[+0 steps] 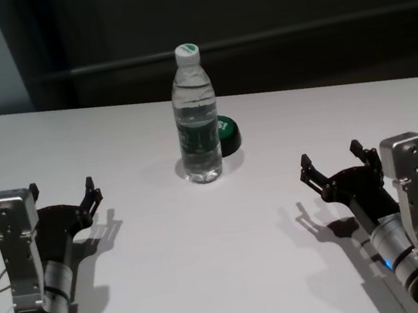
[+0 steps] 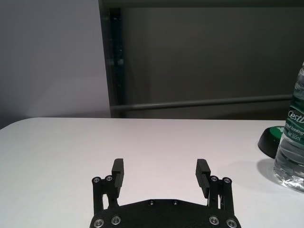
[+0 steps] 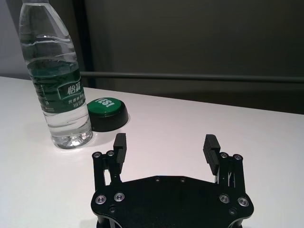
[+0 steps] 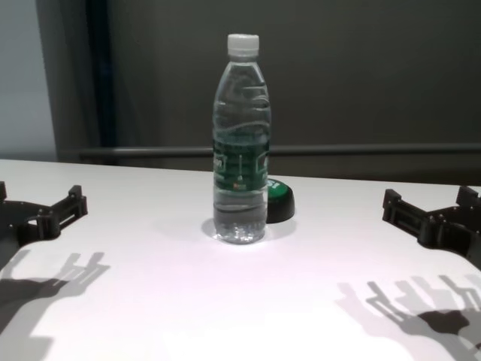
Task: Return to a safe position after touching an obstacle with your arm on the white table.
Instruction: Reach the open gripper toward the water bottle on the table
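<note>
Nearest, the black left gripper [image 1: 64,199] and right gripper [image 1: 334,161] are held spread apart, empty, above the matte white table [image 1: 226,278]. Farther, a ribbed clear plastic bottle [image 1: 195,115] stands upright mid-table, touching a domed green button [image 1: 227,134] behind.

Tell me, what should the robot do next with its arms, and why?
Probably very little: keep both arms where they are. The left claw and right claw both hang open and empty over the white table, each well off to its own side of the upright bottle. Neither touches it, so this already looks like a safe spot.
</note>
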